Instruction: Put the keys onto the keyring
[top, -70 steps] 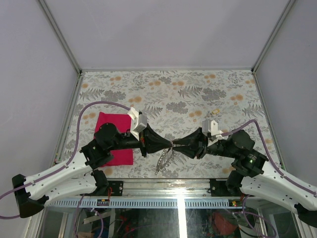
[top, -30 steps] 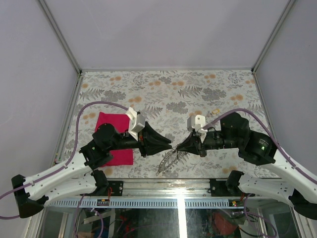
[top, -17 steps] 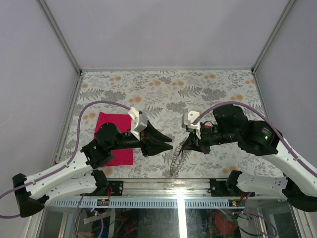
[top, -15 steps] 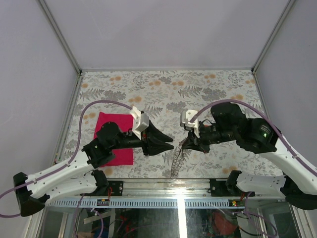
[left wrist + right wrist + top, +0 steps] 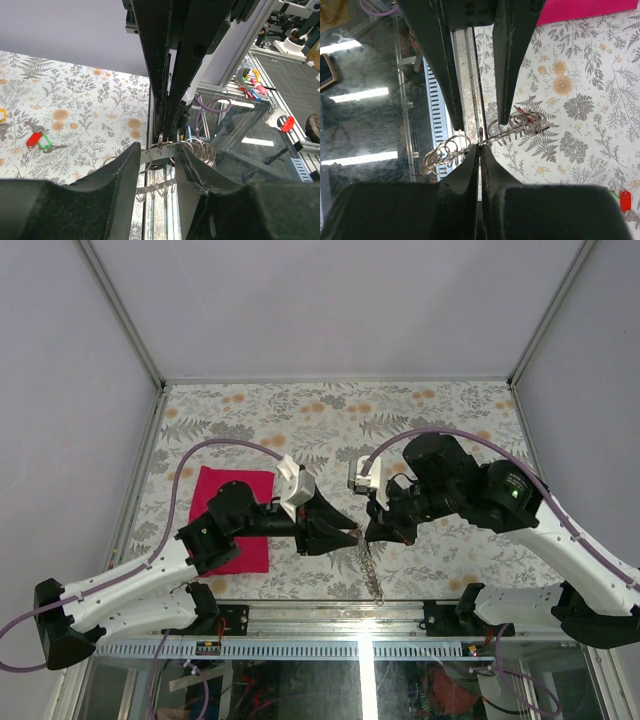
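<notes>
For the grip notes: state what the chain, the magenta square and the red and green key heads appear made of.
The keyring chain looks metal, bright silver: its linked rings glint. The magenta square is probably cloth: matte, flat, no shine. The red key head and green key head seem plastic: solid, slightly glossy colour.

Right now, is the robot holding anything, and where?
Yes: the right jaws pinch the chain partway along, with loops showing on either side. The left jaws are open, holding nothing.

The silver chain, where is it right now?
In the top view the silver chain hangs above the middle of the table, by its near edge. It is pinched at its upper end by the right gripper, the open left gripper close beside.
</notes>
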Tool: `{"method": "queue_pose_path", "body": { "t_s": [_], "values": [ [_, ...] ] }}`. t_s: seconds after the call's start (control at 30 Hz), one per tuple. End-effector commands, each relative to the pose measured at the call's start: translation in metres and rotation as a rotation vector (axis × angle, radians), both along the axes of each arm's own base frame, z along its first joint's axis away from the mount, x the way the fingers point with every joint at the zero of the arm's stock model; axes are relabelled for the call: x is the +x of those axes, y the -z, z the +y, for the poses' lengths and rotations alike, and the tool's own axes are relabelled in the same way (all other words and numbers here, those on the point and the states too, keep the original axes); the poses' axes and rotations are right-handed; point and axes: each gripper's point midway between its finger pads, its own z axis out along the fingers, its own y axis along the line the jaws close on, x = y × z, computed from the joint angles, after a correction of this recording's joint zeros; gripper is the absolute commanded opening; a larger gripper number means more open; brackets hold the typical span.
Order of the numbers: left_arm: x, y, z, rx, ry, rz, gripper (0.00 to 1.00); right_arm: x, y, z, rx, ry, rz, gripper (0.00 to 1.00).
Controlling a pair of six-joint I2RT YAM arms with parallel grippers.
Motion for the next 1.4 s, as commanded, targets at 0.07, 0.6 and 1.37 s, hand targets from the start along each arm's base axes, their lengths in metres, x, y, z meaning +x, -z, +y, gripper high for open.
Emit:
{"method": "queue_pose_path", "body": {
  "t_s": [0.07,0.6,1.37],
  "values": [
    [-0.0031,-0.014,-0.0039,-0.031,0.026,-0.05,0.35,-0.0053,-0.0219,0.0078,0.061,-0.023,0.009,0.0],
    [-0.0067,-0.0179,-0.0034,-0.033,0.041,-0.061,0.0,-0.0032,-0.0224,0.0147,0.083,-0.028,0.01,0.0],
    [-0.0042,-0.0163,-0.0039,-0.021,0.027,-0.054,0.0,-0.0028,-0.0237,0.0146,0.113,-0.026,-0.013,0.0]
  ]
}}
